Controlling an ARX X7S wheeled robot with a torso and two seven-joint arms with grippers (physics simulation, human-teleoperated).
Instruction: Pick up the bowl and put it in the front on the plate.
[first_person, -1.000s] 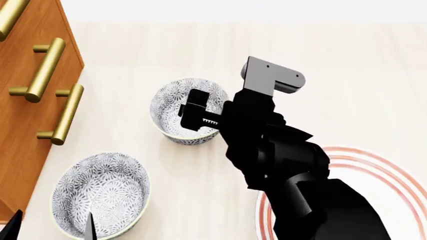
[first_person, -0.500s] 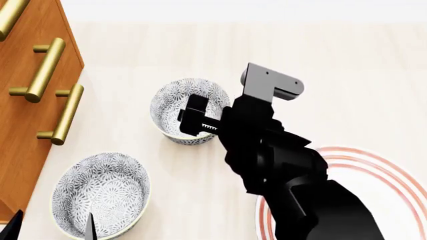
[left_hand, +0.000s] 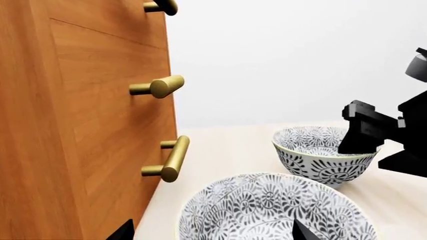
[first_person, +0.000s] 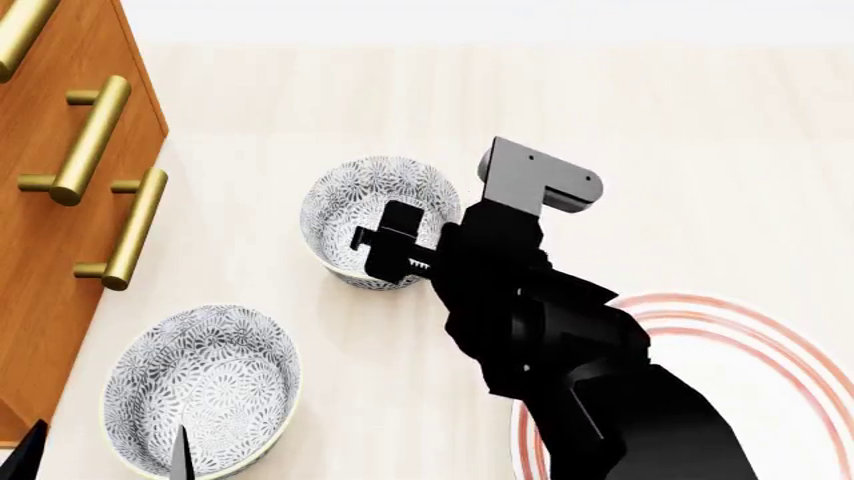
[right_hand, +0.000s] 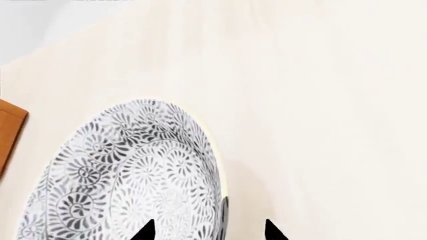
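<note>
Pale wooden tabletop (first_person: 694, 150); right claw (first_person: 390, 243) straddles the bowl (first_person: 363, 205) rim, open, plate (first_person: 747, 330) nearby.

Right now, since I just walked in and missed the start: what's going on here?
The right gripper is at the rim of the far bowl, jaws straddling its wall, apparently about to grip it. The bowl sits on the table, not lifted. The plate waits beside the arm. The left gripper hovers over the nearer bowl.
</note>
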